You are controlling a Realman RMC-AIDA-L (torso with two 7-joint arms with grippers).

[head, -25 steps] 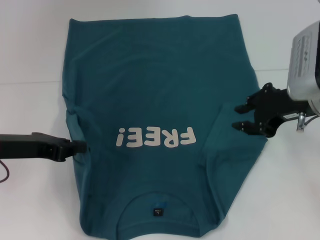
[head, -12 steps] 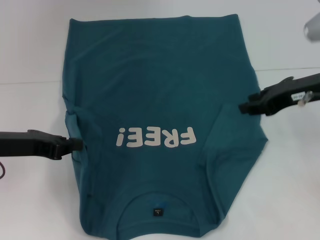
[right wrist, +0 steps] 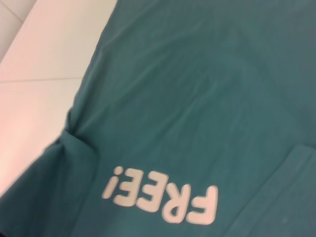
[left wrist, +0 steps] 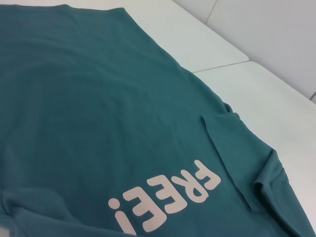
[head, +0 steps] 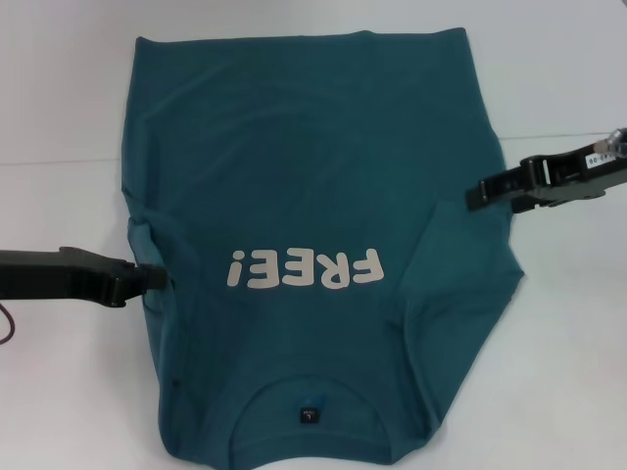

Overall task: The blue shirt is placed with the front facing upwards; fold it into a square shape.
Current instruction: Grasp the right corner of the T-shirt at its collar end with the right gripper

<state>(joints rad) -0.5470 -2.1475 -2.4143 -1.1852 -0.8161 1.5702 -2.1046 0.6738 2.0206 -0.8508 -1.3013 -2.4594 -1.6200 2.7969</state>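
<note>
The blue shirt (head: 304, 176) lies flat on the white table, front up, collar and dark neck label (head: 309, 415) nearest me. Its off-white "FREE!" print (head: 304, 268) reads upside down to me. Both sleeves are folded in over the body. My left gripper (head: 157, 278) comes in low from the left, its tip at the shirt's left edge by the folded sleeve. My right gripper (head: 475, 195) reaches in from the right, seen edge-on, with its tip at the shirt's right edge above the other sleeve. Both wrist views show only the shirt (left wrist: 98, 123) (right wrist: 207, 98) and table.
The white table (head: 59, 98) surrounds the shirt, with a seam line running across it behind the shirt's middle. A dark cable curls at the left edge under my left arm (head: 49, 277).
My right gripper has turned from showing two spread fingers to edge-on, and has risen slightly along the shirt's right edge. The left gripper has barely shifted.
</note>
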